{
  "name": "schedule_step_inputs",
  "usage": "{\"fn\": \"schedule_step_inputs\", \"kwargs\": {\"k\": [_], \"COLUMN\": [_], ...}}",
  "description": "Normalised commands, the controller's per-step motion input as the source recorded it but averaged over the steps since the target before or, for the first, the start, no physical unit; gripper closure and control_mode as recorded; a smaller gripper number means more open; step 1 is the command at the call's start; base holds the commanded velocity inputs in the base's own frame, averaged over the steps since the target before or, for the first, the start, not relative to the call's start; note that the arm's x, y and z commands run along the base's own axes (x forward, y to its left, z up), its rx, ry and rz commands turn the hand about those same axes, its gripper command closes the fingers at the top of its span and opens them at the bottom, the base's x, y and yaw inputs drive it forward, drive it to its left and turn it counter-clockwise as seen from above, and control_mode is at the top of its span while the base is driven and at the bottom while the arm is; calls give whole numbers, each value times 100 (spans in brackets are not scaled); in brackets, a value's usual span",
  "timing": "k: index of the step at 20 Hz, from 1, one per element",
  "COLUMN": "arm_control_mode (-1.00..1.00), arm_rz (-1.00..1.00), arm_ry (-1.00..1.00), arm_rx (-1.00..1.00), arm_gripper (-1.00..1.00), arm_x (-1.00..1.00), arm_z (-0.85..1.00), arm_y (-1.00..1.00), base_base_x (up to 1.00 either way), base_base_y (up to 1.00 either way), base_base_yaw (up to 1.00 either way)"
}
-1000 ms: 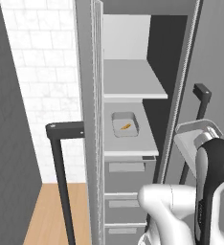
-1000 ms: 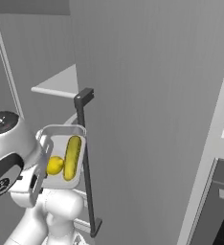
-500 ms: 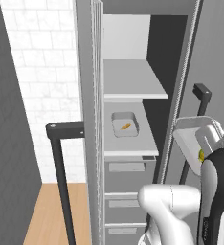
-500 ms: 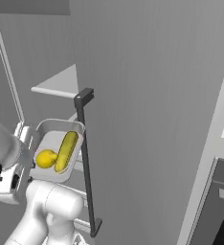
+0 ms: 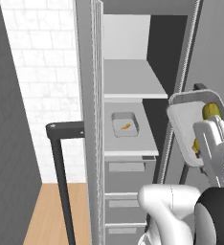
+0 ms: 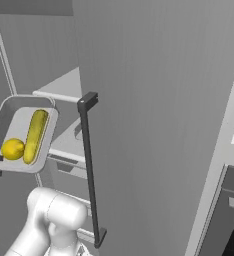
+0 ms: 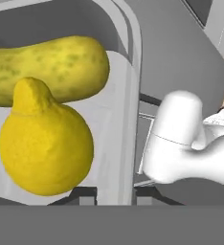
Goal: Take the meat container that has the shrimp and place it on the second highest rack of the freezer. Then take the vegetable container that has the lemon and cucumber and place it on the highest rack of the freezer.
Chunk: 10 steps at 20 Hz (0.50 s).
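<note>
Vegetable container [image 6: 20, 165] tilted, lemon [image 6: 12, 149] touching cucumber [image 6: 35, 135], gripper [image 7: 115, 194] clamping its rim (no readable writing), shrimp [image 5: 125, 126] tray shelved in freezer [image 5: 133, 76].

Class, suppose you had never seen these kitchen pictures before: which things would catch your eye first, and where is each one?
First the bright yellow lemon beside the cucumber, the two touching in a pale tray held up in front of the open freezer. Next the small orange shrimp in its own container on a freezer shelf below the highest rack. Then the long black door handle.
</note>
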Motion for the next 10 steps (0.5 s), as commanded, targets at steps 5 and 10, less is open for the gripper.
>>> {"fn": "schedule_step_inputs", "kwargs": {"k": [5,10], "arm_control_mode": [-100,-100], "arm_rz": [0,0], "arm_ry": [-18,2], "arm_rx": [0,0], "arm_gripper": [100,100], "arm_x": [74,86], "arm_z": [45,54], "arm_y": [17,29], "base_base_x": [0,0], "base_base_y": [0,0], "base_base_yaw": [0,0]}}
